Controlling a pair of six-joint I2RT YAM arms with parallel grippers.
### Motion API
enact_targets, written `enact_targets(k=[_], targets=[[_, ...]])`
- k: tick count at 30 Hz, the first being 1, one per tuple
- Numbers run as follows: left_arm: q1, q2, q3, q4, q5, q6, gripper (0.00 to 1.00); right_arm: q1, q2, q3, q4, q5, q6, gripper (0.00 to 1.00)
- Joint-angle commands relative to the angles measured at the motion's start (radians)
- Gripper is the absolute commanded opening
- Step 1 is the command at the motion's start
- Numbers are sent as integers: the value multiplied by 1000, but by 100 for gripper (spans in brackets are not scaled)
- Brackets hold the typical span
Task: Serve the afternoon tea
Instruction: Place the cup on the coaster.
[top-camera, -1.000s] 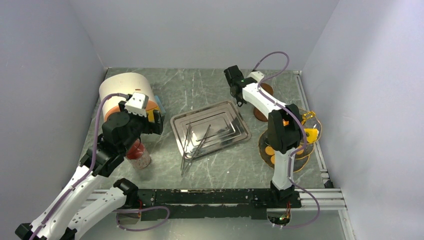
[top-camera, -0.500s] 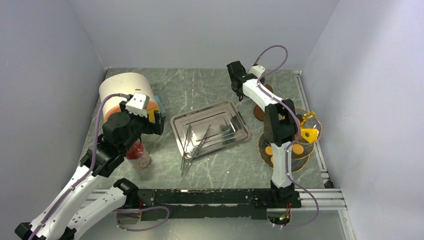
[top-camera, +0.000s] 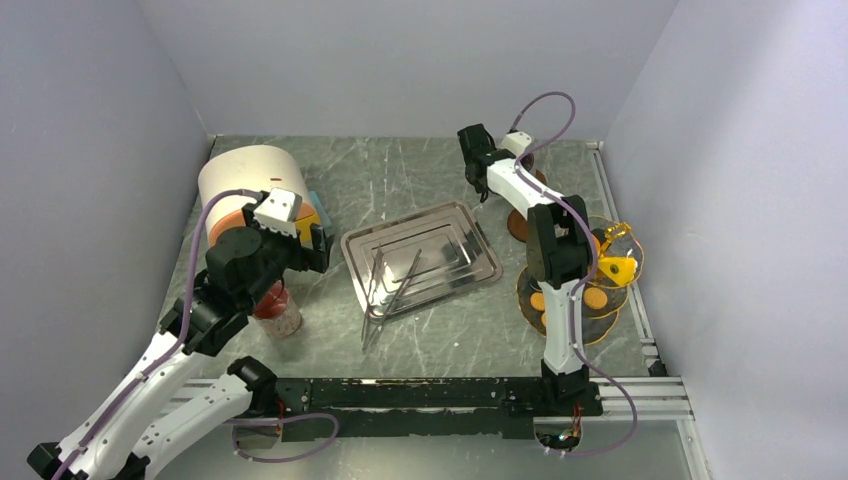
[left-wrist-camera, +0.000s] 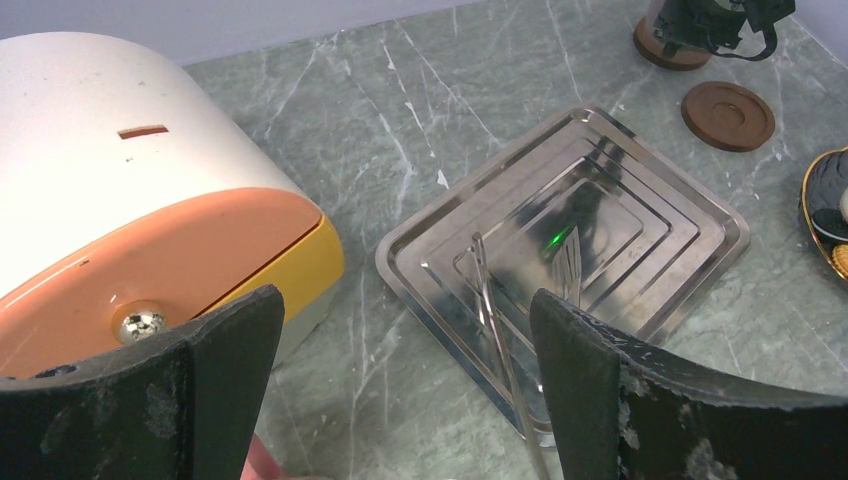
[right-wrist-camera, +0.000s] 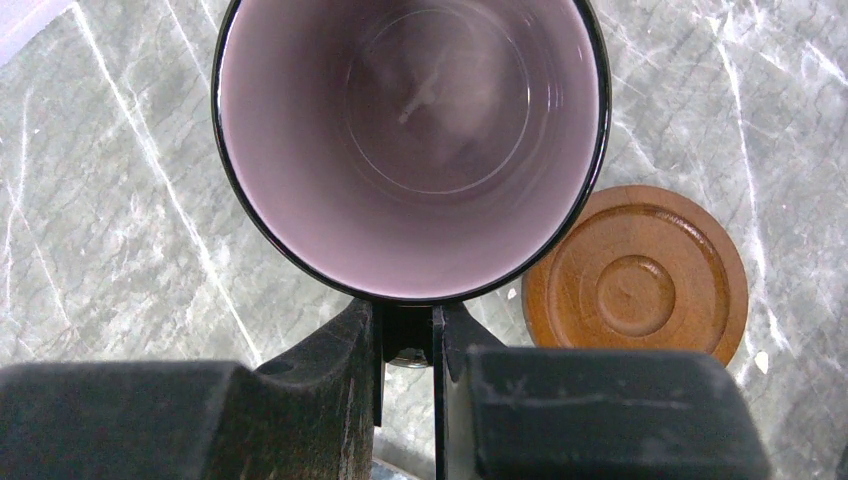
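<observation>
Pinching the mug (right-wrist-camera: 410, 140) at its near side with the right claw (right-wrist-camera: 408, 345), far back on the right of the tabletop (top-camera: 400, 170). Pink inside, nothing in it. Just beside it, a round brown coaster (right-wrist-camera: 635, 275). Holding the left claw (left-wrist-camera: 400, 335) spread wide, pinching nothing, facing the steel tray (left-wrist-camera: 700, 240) with tongs (left-wrist-camera: 500, 330), near the cream and orange box (left-wrist-camera: 120, 180). Orange treats (top-camera: 538, 300) on a plate (top-camera: 600, 325) at the right.
</observation>
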Motion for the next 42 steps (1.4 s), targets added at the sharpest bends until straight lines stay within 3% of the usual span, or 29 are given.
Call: enact_targets(k=[1, 8, 13, 21, 42], targets=[[-6, -13, -3, -2, -23, 13, 98, -10, 12, 64, 59, 98, -26, 0], [-7, -6, -2, -1, -21, 16, 97, -16, 48, 102, 95, 89, -60, 3], [-7, -18, -3, -8, -47, 13, 98, -20, 89, 160, 31, 97, -41, 4], [-7, -5, 2, -13, -39, 14, 97, -32, 80, 98, 70, 102, -57, 5], [-7, -14, -5, -2, -42, 17, 97, -51, 126, 148, 7, 82, -27, 19]])
